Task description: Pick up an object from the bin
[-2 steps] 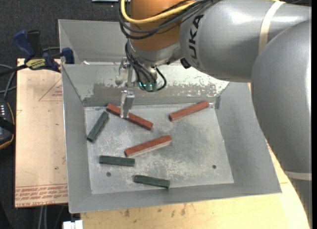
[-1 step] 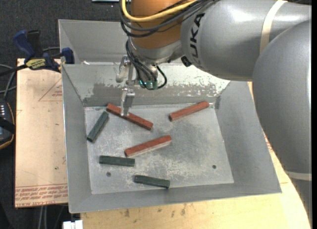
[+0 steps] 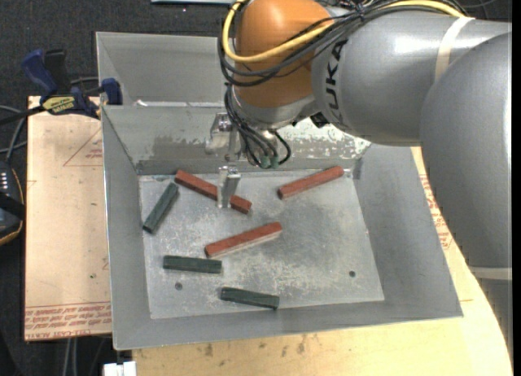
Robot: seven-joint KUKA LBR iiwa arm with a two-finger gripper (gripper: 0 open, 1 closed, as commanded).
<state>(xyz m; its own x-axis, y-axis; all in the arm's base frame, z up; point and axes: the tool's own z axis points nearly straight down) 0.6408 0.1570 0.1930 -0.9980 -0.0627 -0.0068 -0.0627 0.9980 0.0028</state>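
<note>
My gripper (image 3: 225,201) reaches down at the back of the bin, left of centre. It stands right on a red-brown flat bar (image 3: 195,182) that lies slanted on the bin floor, about two thirds of the way along it towards its right end. A second red-brown bar (image 3: 242,238) lies a little nearer the front, in the middle of the floor. A third red-brown bar (image 3: 309,181) lies to the right of the gripper, by the back wall.
A dark green bar (image 3: 160,207) lies slanted at the left. Two more dark green bars (image 3: 191,264) (image 3: 248,298) lie near the front. The orange wrist cover and the arm hang over the bin's back right part.
</note>
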